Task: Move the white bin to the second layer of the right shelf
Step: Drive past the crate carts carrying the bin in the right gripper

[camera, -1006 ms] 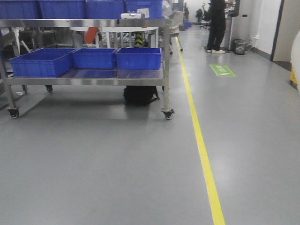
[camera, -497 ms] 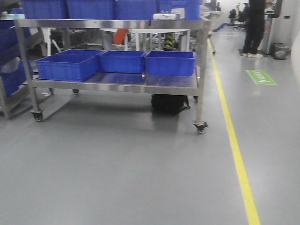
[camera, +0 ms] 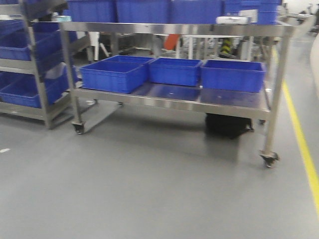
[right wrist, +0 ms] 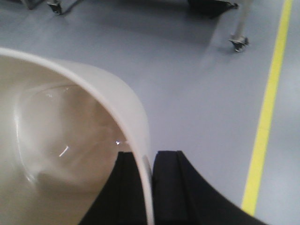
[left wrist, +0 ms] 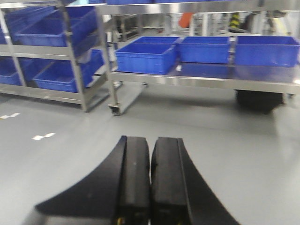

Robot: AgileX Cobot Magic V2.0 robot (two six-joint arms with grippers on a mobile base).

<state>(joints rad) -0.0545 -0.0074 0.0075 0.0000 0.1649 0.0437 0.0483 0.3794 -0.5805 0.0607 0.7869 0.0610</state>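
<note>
The white bin [right wrist: 70,154] fills the left of the right wrist view, its glossy cream inside facing the camera, held above the grey floor. My right gripper [right wrist: 151,153] is shut on the bin's rim: one black finger is inside the wall and the other outside. In the left wrist view, my left gripper [left wrist: 151,138] hangs over bare floor, its fingers pressed together with nothing between them. I cannot pick out the right shelf second layer in any view. Neither gripper shows in the front view.
A stainless wheeled cart [camera: 169,97] stands ahead with three blue crates [camera: 113,75] on its lower level and more on top. A black bag [camera: 228,124] lies under it. A steel rack [camera: 42,94] of blue crates stands at left. A yellow floor line [camera: 301,144] runs at right.
The front view has swung left: the cart slid rightward in frame and looms larger. The rack of blue crates has come into view at left. The person and green floor mark are gone.
</note>
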